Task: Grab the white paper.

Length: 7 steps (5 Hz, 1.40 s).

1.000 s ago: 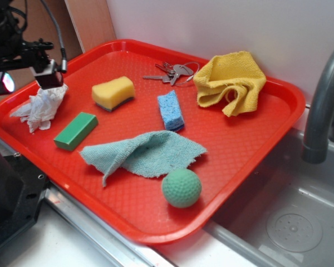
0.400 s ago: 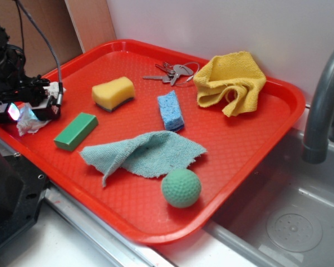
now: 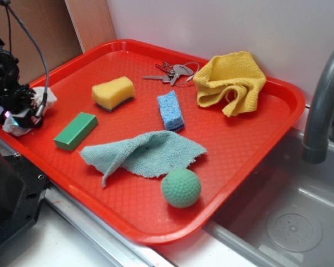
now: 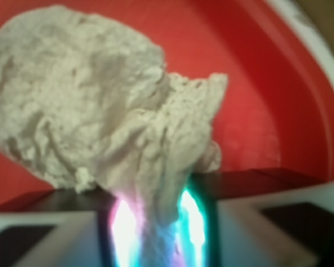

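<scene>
- The fingers [image 4: 156,233] have a fold of the white paper [image 4: 100,117] between them, too blurred to tell if fully closed on it, at the red tray's [image 3: 239,139] nine o'clock edge, before lifting.

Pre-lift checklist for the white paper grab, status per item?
1. End effector down at the white paper: ok.
2. Paper between the fingers in the wrist view: ok, a strand runs into the gap.
3. Fingers fully closed on it: cannot tell, blurred.
4. Green block apart from the end effector: ok.
5. Whole wad caught: cannot tell, most of it bulges outside the grip.
6. Paper on the red tray, near its left rim: ok.
</scene>
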### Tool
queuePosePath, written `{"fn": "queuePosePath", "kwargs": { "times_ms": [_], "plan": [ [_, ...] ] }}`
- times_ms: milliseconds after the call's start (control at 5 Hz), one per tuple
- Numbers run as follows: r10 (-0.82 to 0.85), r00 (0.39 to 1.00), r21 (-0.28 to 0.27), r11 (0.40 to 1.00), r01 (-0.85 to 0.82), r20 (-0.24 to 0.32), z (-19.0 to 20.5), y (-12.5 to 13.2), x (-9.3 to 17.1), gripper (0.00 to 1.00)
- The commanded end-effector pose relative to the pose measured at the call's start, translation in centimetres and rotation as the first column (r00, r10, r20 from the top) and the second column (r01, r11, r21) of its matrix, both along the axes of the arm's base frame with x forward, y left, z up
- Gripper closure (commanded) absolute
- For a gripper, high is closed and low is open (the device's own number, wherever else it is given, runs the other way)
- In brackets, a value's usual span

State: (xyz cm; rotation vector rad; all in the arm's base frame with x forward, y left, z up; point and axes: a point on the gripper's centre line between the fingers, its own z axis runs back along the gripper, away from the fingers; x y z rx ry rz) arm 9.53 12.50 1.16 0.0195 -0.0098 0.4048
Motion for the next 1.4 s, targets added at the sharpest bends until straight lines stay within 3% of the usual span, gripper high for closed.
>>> {"fn": "queuePosePath", "kwargs": {
  "times_ms": [0, 200, 400, 600, 800, 1200],
  "plan": [
    [-0.298, 0.949, 0.013, 0.954, 0.300, -0.102, 8.7, -4.0, 2.9, 1.00],
    [-0.413, 0.905, 0.114, 0.899, 0.423, -0.102, 13.5, -9.5, 7.1, 1.00],
    [-0.462, 0.884, 0.154, 0.871, 0.467, -0.065, 16.7, -11.8, 11.6, 1.00],
    [-0.480, 0.877, 0.173, 0.863, 0.475, -0.016, 18.6, -12.5, 11.3, 1.00],
    [-0.434, 0.901, 0.158, 0.891, 0.425, 0.023, 18.4, -11.2, 10.3, 1.00],
    [-0.316, 0.941, -0.001, 0.948, 0.319, 0.118, 16.9, -8.4, 5.9, 1.00]
  ]
}}
